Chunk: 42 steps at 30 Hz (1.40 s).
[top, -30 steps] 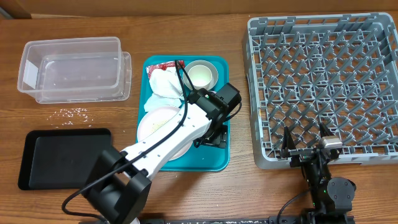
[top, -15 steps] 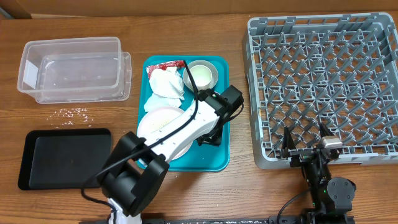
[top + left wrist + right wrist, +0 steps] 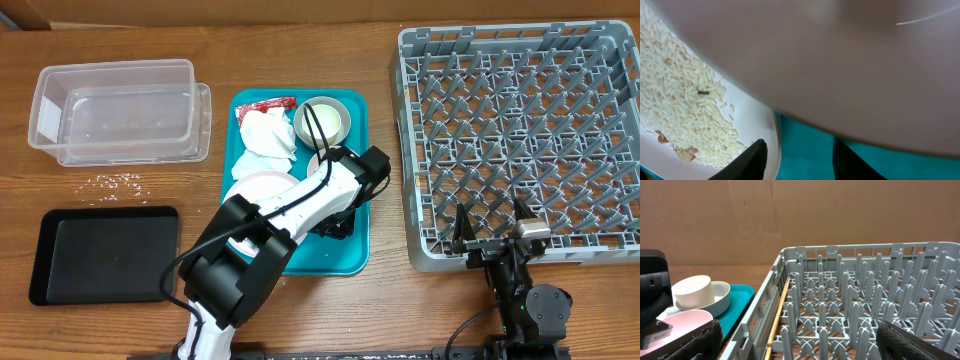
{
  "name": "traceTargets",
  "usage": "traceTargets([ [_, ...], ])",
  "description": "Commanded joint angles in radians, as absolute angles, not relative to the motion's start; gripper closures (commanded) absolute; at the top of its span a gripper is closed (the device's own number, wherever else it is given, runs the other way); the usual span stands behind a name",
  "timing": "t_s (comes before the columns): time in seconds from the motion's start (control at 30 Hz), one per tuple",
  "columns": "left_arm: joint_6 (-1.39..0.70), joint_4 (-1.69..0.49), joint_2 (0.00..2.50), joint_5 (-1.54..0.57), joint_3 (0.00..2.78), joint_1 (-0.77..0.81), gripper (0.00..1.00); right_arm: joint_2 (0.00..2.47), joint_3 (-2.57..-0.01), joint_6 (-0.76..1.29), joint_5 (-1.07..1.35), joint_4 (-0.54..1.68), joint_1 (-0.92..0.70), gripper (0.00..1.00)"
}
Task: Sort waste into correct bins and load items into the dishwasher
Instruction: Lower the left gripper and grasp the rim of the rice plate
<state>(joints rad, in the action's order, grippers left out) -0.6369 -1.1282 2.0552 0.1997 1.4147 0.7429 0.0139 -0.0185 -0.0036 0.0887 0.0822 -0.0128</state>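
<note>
In the left wrist view the large white plate (image 3: pixel 747 112), strewn with rice grains (image 3: pixel 680 110), lies on the teal tray (image 3: pixel 805 150). My left gripper (image 3: pixel 800 144) straddles the plate's rim, one finger over the plate and one over the tray, with a gap still showing. A pale blurred bowl wall (image 3: pixel 850 60) fills the top of that view. From overhead, the left gripper (image 3: pixel 338 218) sits at the plate's (image 3: pixel 255 186) right edge. Napkins (image 3: pixel 266 140), a red wrapper (image 3: pixel 266 104) and a grey bowl (image 3: pixel 340 125) holding a white cup (image 3: pixel 322 118) lie behind. My right gripper (image 3: pixel 490 232) is open at the dish rack's (image 3: pixel 520 120) front edge.
A clear tub (image 3: pixel 115 110) stands at the back left and a black tray (image 3: pixel 105 255) at the front left, with loose rice grains (image 3: pixel 118 181) on the table between them. In the right wrist view a small pale bowl (image 3: pixel 682 320) sits beside the rack wall (image 3: pixel 765 325).
The left jaws have narrowed around the plate's rim, and the left arm's elbow has swung right toward the tray. The right arm has not moved.
</note>
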Motion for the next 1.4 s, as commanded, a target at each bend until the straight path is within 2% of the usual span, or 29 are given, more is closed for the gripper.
traceTargets([
  [0.0,-0.643,-1.125,2.070,0.220,1.430,0.725,0.59,0.003,-0.008,-0.008,0.080,0.077,-0.006,0.00],
  [0.2,-0.643,-1.125,2.070,0.216,1.430,0.693,0.68,0.003,-0.008,-0.008,0.080,0.077,-0.006,0.00],
  [0.43,-0.643,-1.140,2.070,0.208,1.430,0.683,0.92,0.003,-0.008,-0.008,0.080,0.077,-0.006,0.00],
  [0.5,-0.643,-1.147,2.070,0.208,1.430,0.683,0.96,0.003,-0.008,-0.008,0.080,0.077,-0.006,0.00],
  [0.83,-0.644,-1.203,2.069,0.190,1.448,0.683,0.96,0.003,-0.008,-0.008,0.080,0.077,-0.006,0.00],
  [1.37,-0.697,-1.514,2.064,0.241,1.736,0.683,0.96,0.003,-0.008,-0.008,0.080,0.077,-0.006,0.00],
])
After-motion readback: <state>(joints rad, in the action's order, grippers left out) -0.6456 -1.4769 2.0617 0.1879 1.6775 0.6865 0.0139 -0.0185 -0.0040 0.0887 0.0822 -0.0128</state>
